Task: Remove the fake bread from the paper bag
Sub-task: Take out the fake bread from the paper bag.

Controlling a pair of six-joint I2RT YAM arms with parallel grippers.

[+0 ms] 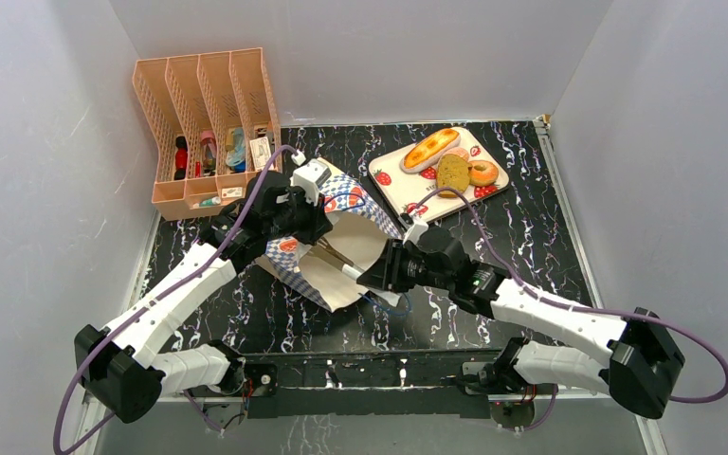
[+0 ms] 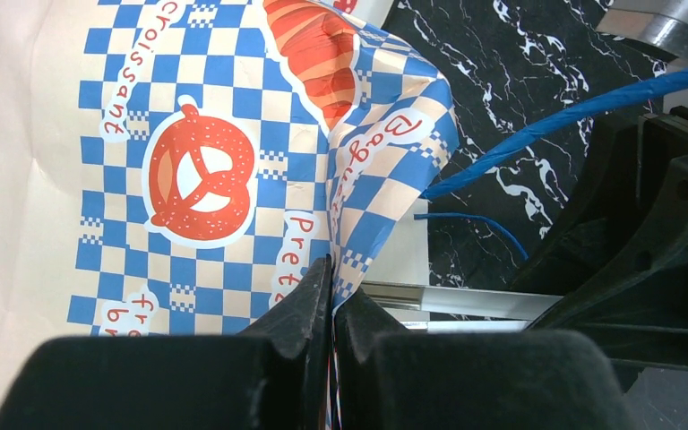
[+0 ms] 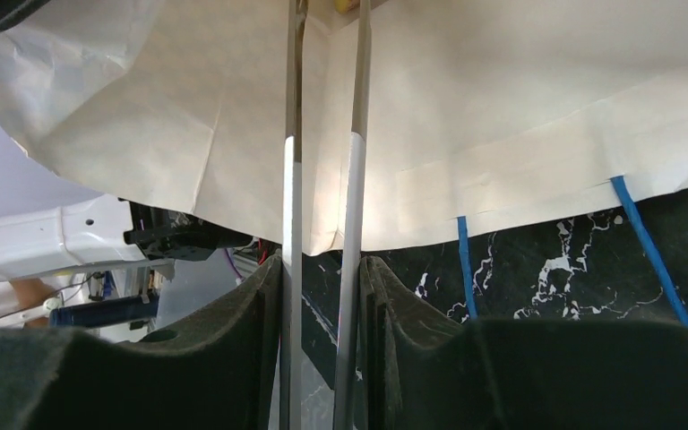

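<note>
– Fingers first! What are the left fingers (image 2: 322, 287) doing?

– They are squeezed tight on the edge of the paper bag (image 1: 346, 201). The blue-and-white checked paper is pinched right between them, just below the pretzel picture.

– And the right fingers (image 1: 370, 275)?

– They are clamped on a pair of metal tongs (image 3: 356, 179). One finger presses on each arm of the tongs from the outside. The tongs stick out past the fingers and reach into the open mouth of the bag, over its white inside.

– Where is the bag?

– It is held up at a tilt by the left fingers, over the black bench (image 1: 540, 237), between the two arms. Its mouth faces the right fingers. Its blue cord handles (image 3: 645, 235) stick out by the mouth.

– Where is the fake bread (image 1: 450, 163)?

– Four pieces sit on a strawberry tray (image 1: 400, 192), just past the bag on the far right side. They are the long loaf (image 1: 431, 148), the brown slice (image 1: 452, 178), the donut (image 1: 482, 172) and a pinkish piece. All four are well apart from both pairs of fingers.

– Is any bread inside the bag?

– I cannot tell. Only a tan bit (image 3: 348, 5) peeks out by the tong tips, deep in the bag, and it is too small to name.

– What is in the far left corner?

– A peach rack (image 1: 204, 95) with small things in it.
</note>
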